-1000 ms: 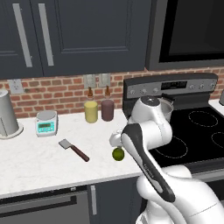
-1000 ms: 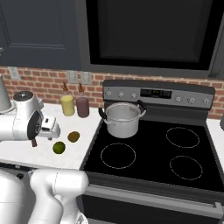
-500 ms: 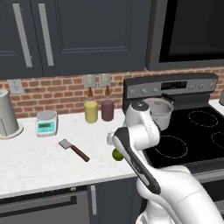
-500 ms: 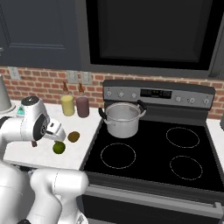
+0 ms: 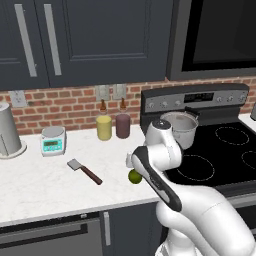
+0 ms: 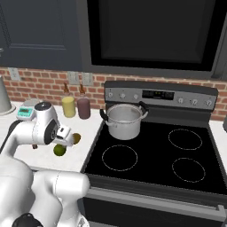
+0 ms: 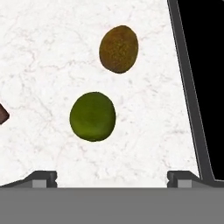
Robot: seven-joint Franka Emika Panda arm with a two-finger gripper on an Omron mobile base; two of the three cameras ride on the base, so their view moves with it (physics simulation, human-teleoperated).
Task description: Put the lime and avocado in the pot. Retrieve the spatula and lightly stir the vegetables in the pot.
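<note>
Since 1 s ago the arm has swung down and in over the fruit; lime, avocado, spatula and pot haven't moved.

Left base view: arm hunches over the tabletop (image 5: pixel 40 185) edge by the stove (image 5: pixel 220 160). Lime (image 5: pixel 134 176) peeks out just beside the wrist. Spatula (image 5: pixel 84 170) lies well apart to the left, blade toward the scale (image 5: pixel 53 140). Pot (image 5: pixel 178 128) sits on the rear burner, looks empty.

Right base view: tool (image 6: pixel 65 142) hangs just above the lime (image 6: pixel 60 150); avocado (image 6: pixel 76 138) just beside it, nearer the stove (image 6: pixel 150 155).

Hand view: tool tips at the bottom corners are spread wide, holding nothing. Lime (image 7: pixel 92 116) sits left of centre between them; avocado (image 7: pixel 118 48) is beyond it, apart, not touching.

Step, I judge: grasp the lime. Shift slightly toward it to centre it, drop straight, close at its widest part. It's round and will roll if one tip lands first. Keep clear of the avocado and the stove edge (image 7: pixel 186 87).
</note>
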